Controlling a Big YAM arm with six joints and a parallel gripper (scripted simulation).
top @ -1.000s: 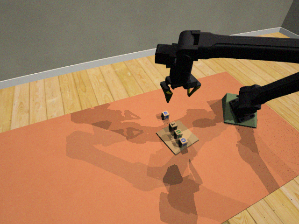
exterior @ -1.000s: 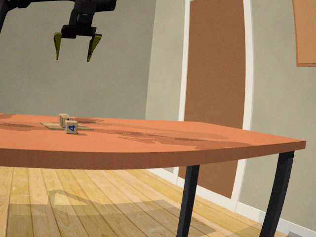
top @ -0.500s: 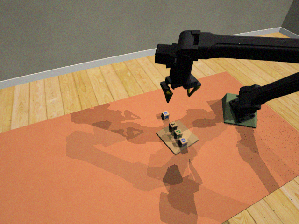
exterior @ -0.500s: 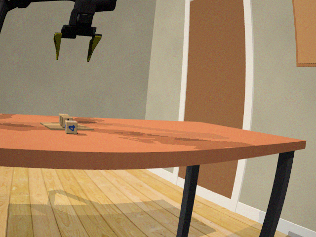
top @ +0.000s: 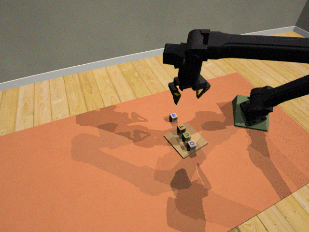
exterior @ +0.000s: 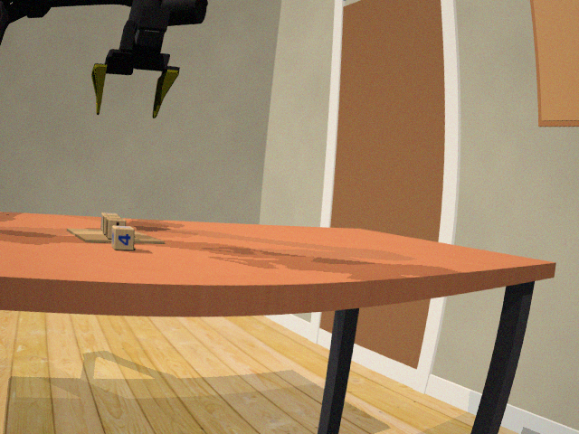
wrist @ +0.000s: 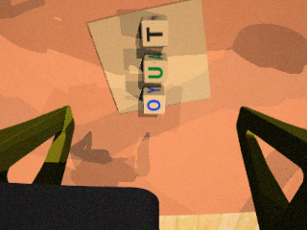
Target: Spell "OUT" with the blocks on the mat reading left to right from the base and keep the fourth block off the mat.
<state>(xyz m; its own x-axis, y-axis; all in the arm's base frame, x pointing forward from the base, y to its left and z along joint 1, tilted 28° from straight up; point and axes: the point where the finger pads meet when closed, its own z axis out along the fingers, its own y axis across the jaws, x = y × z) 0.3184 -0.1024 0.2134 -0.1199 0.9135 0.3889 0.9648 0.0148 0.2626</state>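
While my gripper (top: 187,100) (exterior: 126,115) (wrist: 155,115) hangs well above the table (top: 119,199) (exterior: 233,298) (wrist: 201,144), its fingers stand wide apart with nothing between them: released. Observed on the mat (top: 199,142) (exterior: 149,240) (wrist: 192,72): three blocks in a nearly straight row, closely spaced. Order as read from my base (top: 237,120), left to right: the O block (top: 191,144) (exterior: 102,221) (wrist: 153,105), the U block (top: 186,136) (exterior: 106,227) (wrist: 155,73), the T block (top: 181,128) (exterior: 117,229) (wrist: 154,34). Top faces spell OUT, the O and T upright from that side, but the U turned a quarter turn. Ink: O blue, U green, T black. Wrist view also shows a green A on a side of the U block and a blue Y on a side of the O block.

Position notes: the O block sits close to one edge of the mat; whether its whole underside is supported, I cannot tell for sure. The U block is between the other two. The mat lies flat on the table.

Fourth piece, the B block (top: 173,117) (exterior: 123,238): on the table, off the mat, beyond the T end of the row. Its top letter is blue, and a blue 4 marks the side facing the exterior view

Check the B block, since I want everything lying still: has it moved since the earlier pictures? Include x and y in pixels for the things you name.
No; the B block (top: 173,117) (exterior: 123,239) sits just off the mat's (top: 199,142) (exterior: 152,240) corner, as before.
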